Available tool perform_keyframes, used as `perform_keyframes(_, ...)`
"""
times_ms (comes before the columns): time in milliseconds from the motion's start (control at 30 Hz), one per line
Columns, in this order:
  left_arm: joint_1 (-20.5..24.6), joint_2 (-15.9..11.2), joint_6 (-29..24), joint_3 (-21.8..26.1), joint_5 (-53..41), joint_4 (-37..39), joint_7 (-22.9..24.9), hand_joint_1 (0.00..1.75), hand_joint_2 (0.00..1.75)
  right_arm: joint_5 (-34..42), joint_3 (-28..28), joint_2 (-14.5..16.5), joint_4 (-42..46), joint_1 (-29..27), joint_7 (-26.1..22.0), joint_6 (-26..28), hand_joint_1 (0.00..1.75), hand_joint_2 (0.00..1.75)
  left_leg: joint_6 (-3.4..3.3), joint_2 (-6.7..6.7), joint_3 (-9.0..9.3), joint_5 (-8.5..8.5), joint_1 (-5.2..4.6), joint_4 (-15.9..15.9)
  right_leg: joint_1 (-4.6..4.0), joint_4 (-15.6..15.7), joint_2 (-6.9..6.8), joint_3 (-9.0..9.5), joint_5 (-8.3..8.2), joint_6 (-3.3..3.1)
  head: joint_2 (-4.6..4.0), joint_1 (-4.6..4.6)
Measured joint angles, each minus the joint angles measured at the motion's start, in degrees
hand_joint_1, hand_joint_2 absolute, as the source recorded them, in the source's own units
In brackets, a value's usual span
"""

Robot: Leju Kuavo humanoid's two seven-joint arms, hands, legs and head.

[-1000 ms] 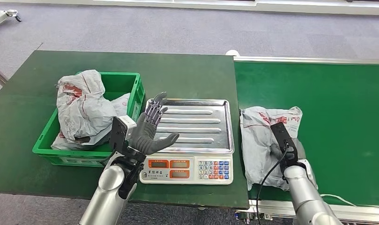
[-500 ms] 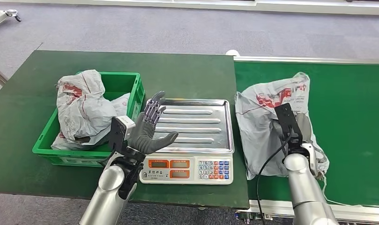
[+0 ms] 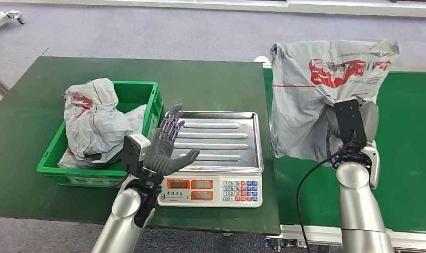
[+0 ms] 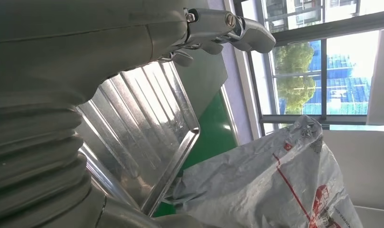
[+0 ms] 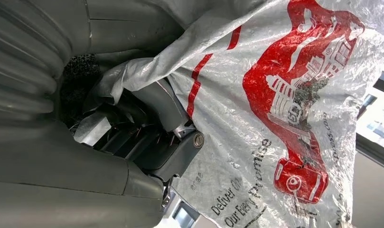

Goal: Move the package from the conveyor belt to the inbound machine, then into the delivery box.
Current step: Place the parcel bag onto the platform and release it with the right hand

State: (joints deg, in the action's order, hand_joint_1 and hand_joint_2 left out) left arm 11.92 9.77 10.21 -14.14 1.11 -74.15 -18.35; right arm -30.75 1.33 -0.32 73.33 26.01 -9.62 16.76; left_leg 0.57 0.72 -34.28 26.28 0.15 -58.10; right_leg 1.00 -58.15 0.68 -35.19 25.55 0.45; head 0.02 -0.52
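Observation:
My right hand [image 3: 358, 118] holds a grey plastic package [image 3: 316, 95] with red print up in the air above the green conveyor belt [image 3: 405, 132]. The bag hangs down and hides most of the fingers; up close the fingers [image 5: 152, 118] are wrapped in its crumpled plastic [image 5: 285, 95]. The inbound machine is a scale with a steel tray [image 3: 221, 139] and a keypad [image 3: 210, 191], just left of the belt. My left hand [image 3: 166, 147] stands open at the tray's left edge, fingers spread. The tray [image 4: 142, 137] and the hanging package [image 4: 275, 185] also appear in the left wrist view.
A green crate [image 3: 142, 100] at the left of the dark green table [image 3: 210, 84] holds other grey packages [image 3: 92, 118]. The belt's metal rail [image 3: 347, 67] runs along the far side. A black cable [image 3: 310, 184] hangs by my right arm.
My right hand has lifted the package off the belt, from lying flat to hanging high in the air. My left hand has stayed put beside the tray.

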Motion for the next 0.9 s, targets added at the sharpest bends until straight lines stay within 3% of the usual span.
perform_keyframes(167, -0.07, 0.00, -0.09, 0.00, 0.23, -0.25, 0.07, 0.00, 1.75, 2.31, -2.12, -0.79, 0.16, 0.64, 0.18, -3.13, 1.75, 1.75, 0.00, 0.00, 0.00, -0.01, 0.00, 0.00, 0.00, 0.00, -0.01, 0.01, -0.01, 0.00, 0.00, 0.00)
perform_keyframes(333, -0.03, 0.01, -0.27, 0.00, 0.94, -0.44, 0.47, 0.00, 1.75, 1.45, -7.92, -0.51, -0.73, 2.23, 0.55, -4.16, 1.75, 1.75, 0.01, -0.02, -0.02, -0.01, 0.01, 0.01, -0.02, -0.01, 0.00, 0.00, -0.01, 0.00, 0.00, 0.00)
perform_keyframes(600, 0.44, 0.50, -1.10, 0.00, 1.17, 0.04, 0.96, 0.00, 1.75, 2.09, -20.08, 3.19, -4.35, 6.93, 2.59, -4.13, 1.75, 1.75, 0.05, -0.02, -0.01, -0.05, 0.02, 0.01, -0.05, -0.02, 0.06, -0.04, -0.01, -0.01, 0.00, 0.00)
perform_keyframes(900, 1.29, 0.56, -1.17, 0.00, 1.27, 0.66, 1.15, 0.00, 1.75, 4.59, -25.73, 5.60, -7.79, 10.36, 2.78, -5.44, 1.75, 1.75, 0.00, -0.08, -0.07, -0.05, 0.01, 0.00, -0.02, -0.02, 0.09, -0.09, -0.03, 0.01, 0.00, -0.01)
